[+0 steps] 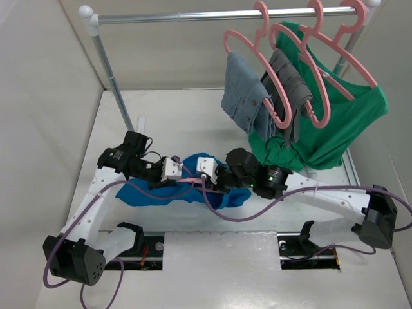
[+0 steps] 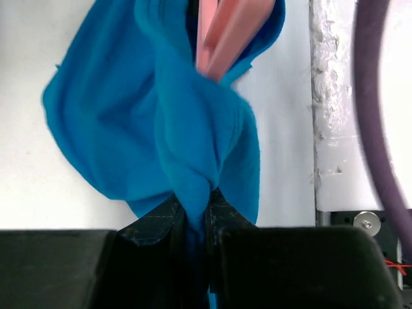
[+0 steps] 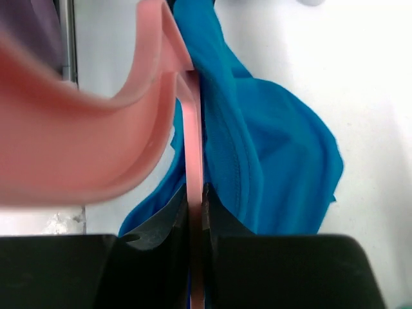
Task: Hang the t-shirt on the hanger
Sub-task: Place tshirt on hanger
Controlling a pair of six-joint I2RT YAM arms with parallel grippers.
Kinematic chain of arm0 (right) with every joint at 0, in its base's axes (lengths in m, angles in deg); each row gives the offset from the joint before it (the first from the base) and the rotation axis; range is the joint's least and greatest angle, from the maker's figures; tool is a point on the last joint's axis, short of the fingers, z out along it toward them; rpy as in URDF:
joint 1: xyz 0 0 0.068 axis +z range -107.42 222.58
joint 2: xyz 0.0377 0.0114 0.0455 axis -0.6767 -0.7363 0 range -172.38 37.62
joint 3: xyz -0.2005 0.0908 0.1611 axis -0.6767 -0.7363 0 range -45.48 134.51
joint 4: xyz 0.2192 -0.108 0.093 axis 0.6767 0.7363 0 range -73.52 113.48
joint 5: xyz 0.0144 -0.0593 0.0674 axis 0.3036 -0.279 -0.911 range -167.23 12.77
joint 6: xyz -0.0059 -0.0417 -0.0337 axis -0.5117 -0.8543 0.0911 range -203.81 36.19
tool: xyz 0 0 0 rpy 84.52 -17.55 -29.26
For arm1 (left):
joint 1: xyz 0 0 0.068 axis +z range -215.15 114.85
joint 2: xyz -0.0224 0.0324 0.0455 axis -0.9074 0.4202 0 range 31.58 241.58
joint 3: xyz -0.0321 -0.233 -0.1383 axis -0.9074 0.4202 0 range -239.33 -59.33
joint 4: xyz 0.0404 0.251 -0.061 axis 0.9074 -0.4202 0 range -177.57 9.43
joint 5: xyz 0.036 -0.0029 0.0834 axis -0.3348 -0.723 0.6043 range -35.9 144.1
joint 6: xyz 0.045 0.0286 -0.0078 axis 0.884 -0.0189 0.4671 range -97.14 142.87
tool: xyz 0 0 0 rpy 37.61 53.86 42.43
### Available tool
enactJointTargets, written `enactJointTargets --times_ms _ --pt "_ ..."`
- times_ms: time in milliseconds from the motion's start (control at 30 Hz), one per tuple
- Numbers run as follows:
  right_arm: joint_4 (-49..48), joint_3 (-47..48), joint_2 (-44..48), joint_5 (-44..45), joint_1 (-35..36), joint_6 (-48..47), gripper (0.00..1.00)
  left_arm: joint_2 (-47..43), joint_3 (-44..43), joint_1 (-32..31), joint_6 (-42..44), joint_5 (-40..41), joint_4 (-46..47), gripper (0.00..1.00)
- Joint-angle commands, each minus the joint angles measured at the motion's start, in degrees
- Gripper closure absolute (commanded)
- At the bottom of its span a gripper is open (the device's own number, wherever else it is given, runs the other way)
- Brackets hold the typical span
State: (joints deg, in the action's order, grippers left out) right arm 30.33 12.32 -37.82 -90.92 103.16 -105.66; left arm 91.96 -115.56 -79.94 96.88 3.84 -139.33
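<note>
The royal-blue t-shirt (image 1: 205,163) lies bunched on the white table between my two grippers. My left gripper (image 1: 172,174) is shut on a twisted fold of the t-shirt (image 2: 193,148). My right gripper (image 1: 212,177) is shut on a thin bar of the pink hanger (image 3: 194,161), whose hook curves off to the left (image 3: 77,154). The t-shirt (image 3: 270,167) drapes beside and around that bar. The hanger's end (image 2: 225,32) pokes into the cloth in the left wrist view. In the top view only a short pink piece of the hanger (image 1: 190,183) shows between the grippers.
A clothes rail (image 1: 219,14) at the back carries pink hangers with grey-blue folded garments (image 1: 248,93) and a large green shirt (image 1: 335,122) hanging low at the right. The rail's post (image 1: 116,84) stands at the left. Purple cables (image 1: 257,209) trail over the table's near edge.
</note>
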Motion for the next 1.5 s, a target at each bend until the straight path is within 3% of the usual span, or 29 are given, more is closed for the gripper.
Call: enactJointTargets --times_ms 0,100,233,367,633,700,733,800,833,867,900,1167,1300,1367,1400,1467 --pt "-1.46 -3.12 7.83 2.36 0.16 2.69 1.00 -0.53 -3.45 3.17 3.23 0.59 -2.50 1.00" --pt "5.38 -5.42 14.08 3.15 0.16 3.30 1.00 2.01 -6.26 7.30 7.45 2.36 -6.00 0.89" --pt "13.30 -5.95 19.88 3.15 -0.54 5.14 1.00 5.97 -9.60 13.80 8.59 4.29 -6.01 0.82" --pt "18.84 -3.84 23.84 3.15 -1.16 5.15 1.00 8.00 -10.92 15.75 10.53 4.29 -6.01 0.74" --pt "27.10 3.80 21.22 -0.89 -1.69 6.29 1.00 11.60 -14.26 20.24 13.07 3.06 -6.01 0.75" --pt "28.78 7.23 19.90 -0.90 -1.69 6.29 1.00 12.31 -15.49 20.94 13.61 3.06 -6.01 0.88" --pt "29.30 8.46 19.89 -0.29 -1.69 6.29 1.00 12.31 -15.49 21.46 13.61 3.06 -6.01 0.99" --pt "29.92 11.36 19.28 0.51 -1.69 6.29 1.00 11.17 -15.49 21.47 13.61 2.28 -6.01 1.00" --pt "29.92 12.85 19.28 1.03 -1.69 6.29 1.00 9.34 -14.45 21.47 13.61 1.66 -6.01 0.89" --pt "29.92 12.86 19.28 1.04 -1.69 6.29 1.00 9.32 -14.44 21.47 13.61 1.66 -6.01 0.89" --pt "29.92 13.99 18.76 1.04 -1.69 6.29 1.00 7.06 -12.87 21.47 14.39 1.66 -6.01 0.75" --pt "37.91 21.30 14.19 10.27 -5.21 11.21 1.00 3.43 -8.72 21.90 17.56 2.28 -6.01 0.66" --pt "37.92 21.30 12.96 10.18 -7.92 13.84 1.00 3.43 -8.72 24.45 3.80 -2.73 3.63 0.55" --pt "37.92 20.77 12.34 10.18 -8.46 14.46 1.00 2.91 -8.72 25.15 -4.27 -3.88 9.70 0.55" --pt "37.23 20.77 12.33 9.66 -8.46 14.46 1.00 2.90 -8.72 26.03 -6.15 -4.66 11.20 0.55" --pt "35.64 20.77 12.33 7.99 -8.46 14.46 1.00 2.90 -9.25 26.04 -4.77 -8.70 7.90 0.42"
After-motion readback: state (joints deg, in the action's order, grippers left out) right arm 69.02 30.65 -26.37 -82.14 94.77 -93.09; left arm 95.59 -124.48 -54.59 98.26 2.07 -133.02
